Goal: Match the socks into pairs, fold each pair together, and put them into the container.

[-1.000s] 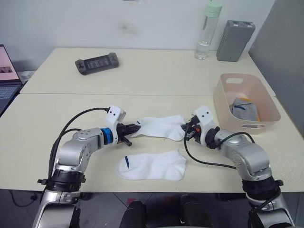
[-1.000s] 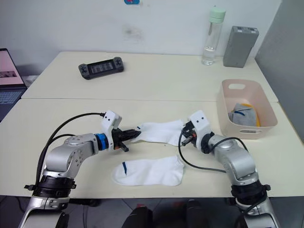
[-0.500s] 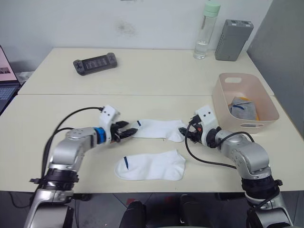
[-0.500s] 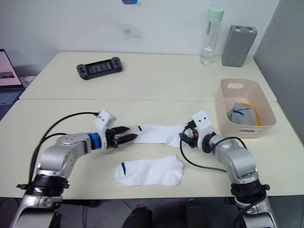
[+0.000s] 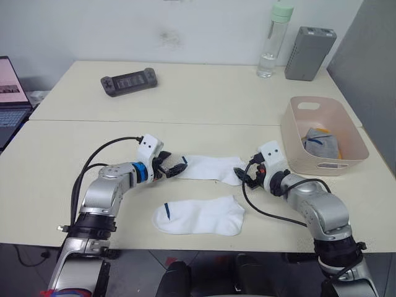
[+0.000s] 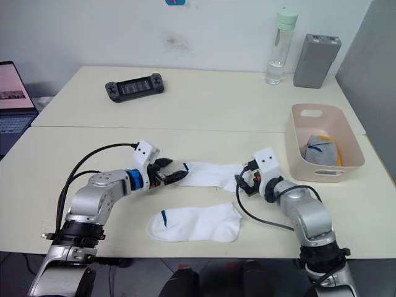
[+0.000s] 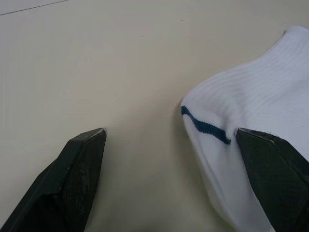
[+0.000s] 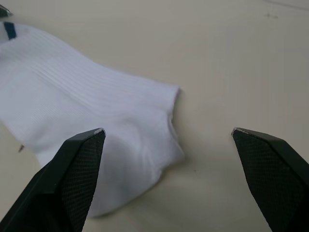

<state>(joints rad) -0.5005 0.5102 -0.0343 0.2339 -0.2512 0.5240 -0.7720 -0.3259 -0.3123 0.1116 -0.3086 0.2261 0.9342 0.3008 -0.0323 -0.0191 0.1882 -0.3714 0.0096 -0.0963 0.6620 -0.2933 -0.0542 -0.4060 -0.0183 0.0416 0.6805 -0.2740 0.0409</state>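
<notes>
From the head views, we take the far white sock (image 5: 209, 167) as our landmark. It lies flat on the counter (image 5: 55, 154) with its long axis running across us, dark-trimmed toe toward our left arm and cuff toward our right. Our left pincer (image 5: 174, 169) sits just off the toe end and our right pincer (image 5: 249, 174) just off the cuff end, so each arm is nearest its own end. The near white sock (image 5: 199, 216) lies parallel, on our side of the landmark, clear of both pincers. The container (image 5: 296, 127) stands beyond the cuff end, well to the right, holding grey and orange socks (image 5: 320, 143).

In the left wrist view, our left pincer (image 7: 171, 159) is spread wide and grips nothing. The toe of the sock (image 7: 251, 121) reaches into the gap, its trim line beside one finger (image 7: 273, 169).

In the right wrist view, our right pincer (image 8: 169, 159) is likewise spread wide and empty. The cuff of the sock (image 8: 96, 125) lies between its fingers, nearer one finger (image 8: 72, 174) than the other.

We judge the coming move depends on both ends already sitting inside open jaws.
</notes>
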